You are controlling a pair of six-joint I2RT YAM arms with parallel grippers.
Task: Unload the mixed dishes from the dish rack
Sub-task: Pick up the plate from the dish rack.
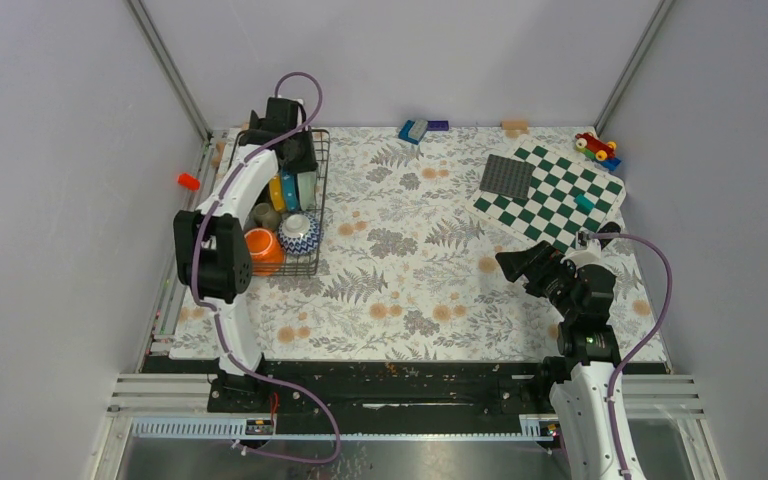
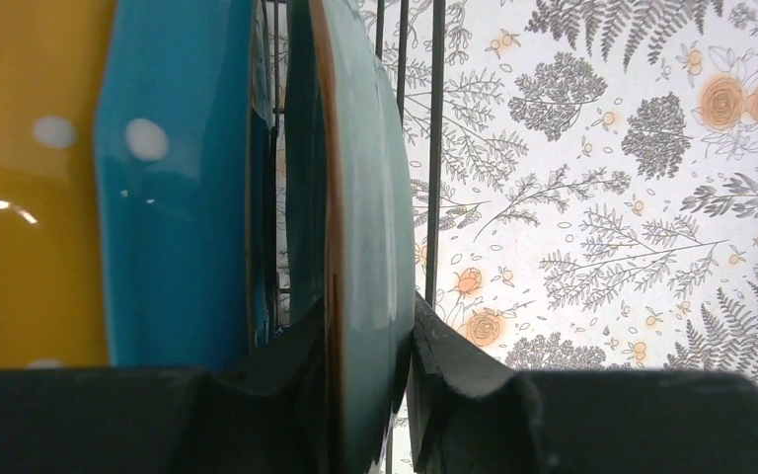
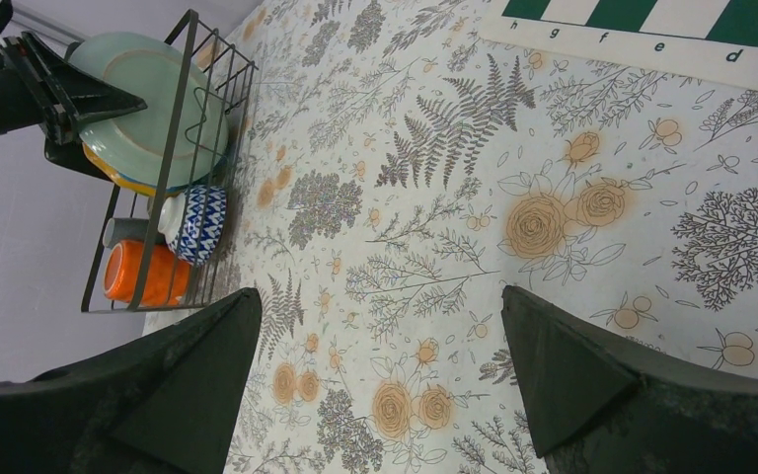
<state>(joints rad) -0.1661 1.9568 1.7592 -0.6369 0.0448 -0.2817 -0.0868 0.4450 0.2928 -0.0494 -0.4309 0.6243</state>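
Left gripper (image 2: 365,341) pinched a pale plate (image 2: 365,188) in the dish rack (image 1: 322,195), far left corner of the table (image 1: 410,295).
Both wrist views showed the grip, hidden overhead by the arm (image 1: 243,185); right gripper (image 3: 380,321) hovered wide open, empty.

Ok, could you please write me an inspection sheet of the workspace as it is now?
Surface: floral cloth, flat; no spill seen.
Job's things: rack holds orange mug, patterned bowl, grey cup, yellow plate, blue dotted plate and pale green plate; no dish seen outside it.
Clutter: chequered board with studded square on it; toy car; small blocks at the far edge.
Pincers: left pincer shut on the pale green plate's rim; right pincer open above bare cloth.
Cables: left cable and right cable, purple, loop off their arms; no snag seen.
Surroundings: grey walls; small orange-red object on the left rail.
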